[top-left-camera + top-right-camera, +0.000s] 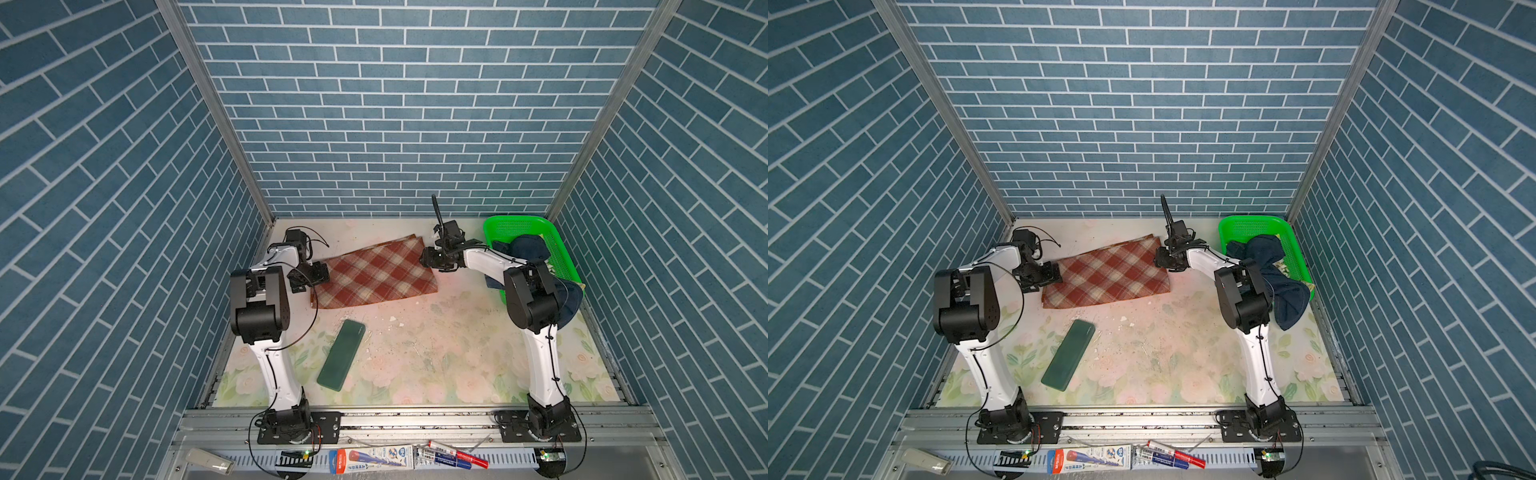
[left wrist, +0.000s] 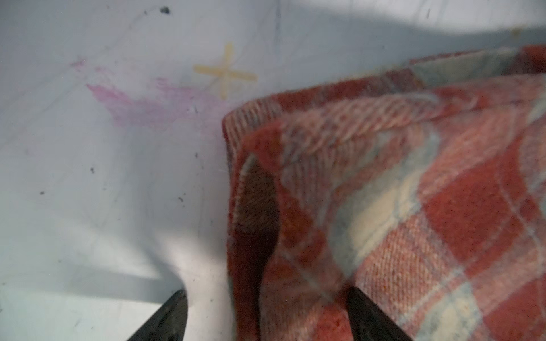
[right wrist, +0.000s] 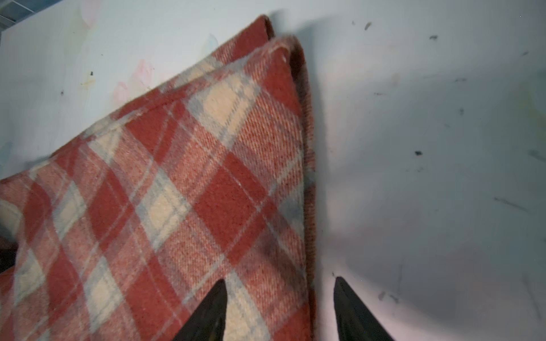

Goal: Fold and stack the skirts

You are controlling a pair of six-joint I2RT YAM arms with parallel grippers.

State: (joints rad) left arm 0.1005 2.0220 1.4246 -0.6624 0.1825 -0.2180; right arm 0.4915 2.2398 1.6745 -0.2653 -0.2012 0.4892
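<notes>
**Desk:** Which step is this?

**Operator:** The first skirt's fold, by my reading. The plaid skirt (image 1: 374, 272) lies flat on the table (image 1: 436, 332), just beside the basket (image 1: 511, 222). My right gripper (image 3: 279, 279) stands at the end nearer the basket, my left gripper (image 2: 266, 290) at the end farther from it. Both pairs of jaws stand wide. On each, one finger is over cloth and one over bare table, with the skirt's edge between them. Nothing is pinched yet.

**Desk:** And the next move?

**Operator:** I'd close on every layer at both ends, then lift evenly — a lopsided pull would likely slide the layers apart.

**Desk:** How does the cloth look?

**Operator:** It is thick and woolly, in rust-red and cream checks. It seems doubled over already, since two edges show slightly offset at the corner by my right gripper. The denim skirt (image 1: 528, 247) slumps unfolded in the basket and spills over its rim — that one waits its turn.
</notes>
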